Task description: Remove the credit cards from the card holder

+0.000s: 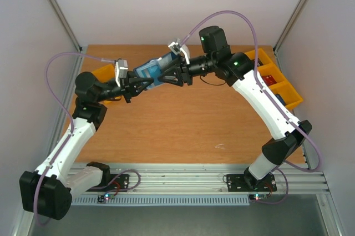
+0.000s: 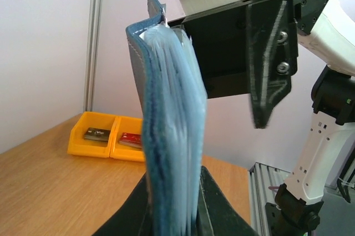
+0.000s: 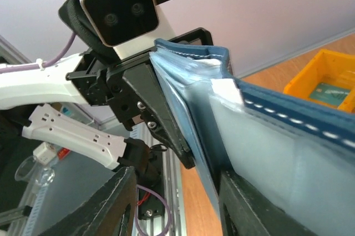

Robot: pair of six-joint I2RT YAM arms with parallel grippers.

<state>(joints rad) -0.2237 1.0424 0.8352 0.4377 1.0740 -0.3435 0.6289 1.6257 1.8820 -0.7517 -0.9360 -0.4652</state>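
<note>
Aloft, card holder (image 1: 151, 71) between left jaws, right jaws astride it.

Orange-brown wooden table (image 1: 183, 130) with a fine grain, under soft, even light. Behind the table, a plain pale wall (image 1: 177, 3) with a faint lilac cast. To the table's left and right, matching pale side panels (image 1: 22, 53). At the table's two far corners, slim grey metal posts (image 1: 61, 14), slanting outward in the top view. Along the table's near edge, a ribbed aluminium rail (image 1: 183, 174). Below that same edge, a dull grey surface (image 1: 211, 219). On the table's far right corner, yellow bins (image 1: 265, 59).
</note>
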